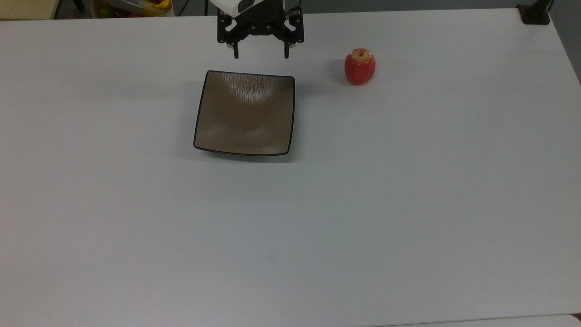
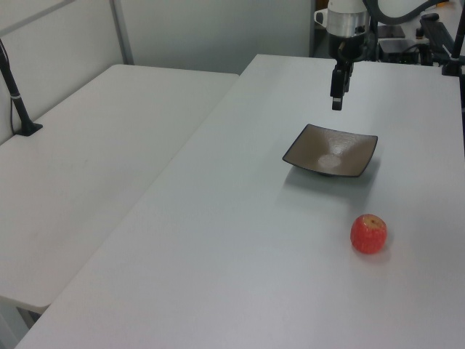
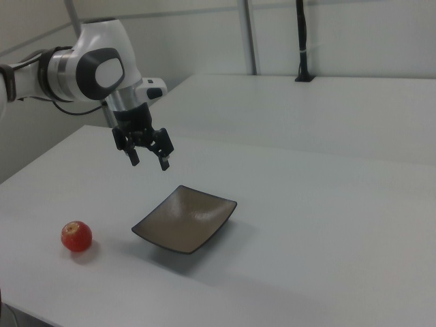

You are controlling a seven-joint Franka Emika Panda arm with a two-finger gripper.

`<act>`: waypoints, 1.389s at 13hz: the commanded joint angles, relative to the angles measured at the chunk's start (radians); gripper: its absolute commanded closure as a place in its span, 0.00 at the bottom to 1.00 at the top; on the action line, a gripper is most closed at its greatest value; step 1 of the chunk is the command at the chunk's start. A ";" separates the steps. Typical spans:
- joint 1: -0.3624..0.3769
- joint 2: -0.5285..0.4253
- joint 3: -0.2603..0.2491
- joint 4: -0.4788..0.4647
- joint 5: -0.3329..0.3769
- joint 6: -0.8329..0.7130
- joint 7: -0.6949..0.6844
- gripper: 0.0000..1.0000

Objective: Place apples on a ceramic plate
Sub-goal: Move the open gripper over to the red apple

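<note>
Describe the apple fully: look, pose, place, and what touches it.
The apple is small, red and speckled, with a yellowish-tan patch around the stem dimple. It stands upright, dimple up, alone on the white table, which is all that touches it. In the top view it sits to the right of the plate, clearly apart from it. The open hand hovers near the plate's far edge, not over the apple.
</note>
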 commanded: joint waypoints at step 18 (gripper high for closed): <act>0.037 0.033 0.379 -0.207 0.057 0.121 0.246 0.00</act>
